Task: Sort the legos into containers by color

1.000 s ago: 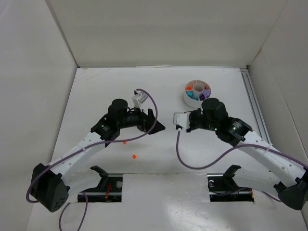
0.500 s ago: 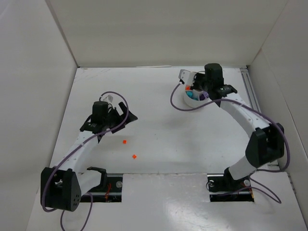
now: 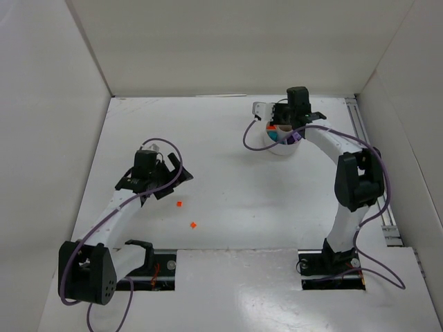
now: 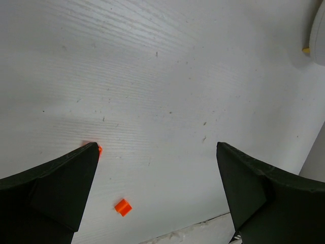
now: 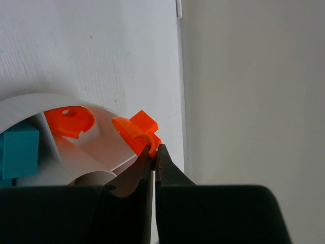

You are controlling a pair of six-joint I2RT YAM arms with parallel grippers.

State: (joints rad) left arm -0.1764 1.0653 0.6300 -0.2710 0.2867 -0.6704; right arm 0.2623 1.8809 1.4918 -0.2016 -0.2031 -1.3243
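My right claw (image 5: 154, 151) pinches an orange piece (image 5: 137, 129) at the dish (image 5: 51, 97) rim; left claw (image 4: 156, 150) wide. Released here, it may fall outside.

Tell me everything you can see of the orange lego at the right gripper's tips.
The orange lego is small, glossy plastic: a curved, ring-like part joined to a square block. It sits tilted at the tips of the right gripper, the jaws shut on its lower edge. It hangs over the rim of the white dish, beside the wedge holding another orange bit.
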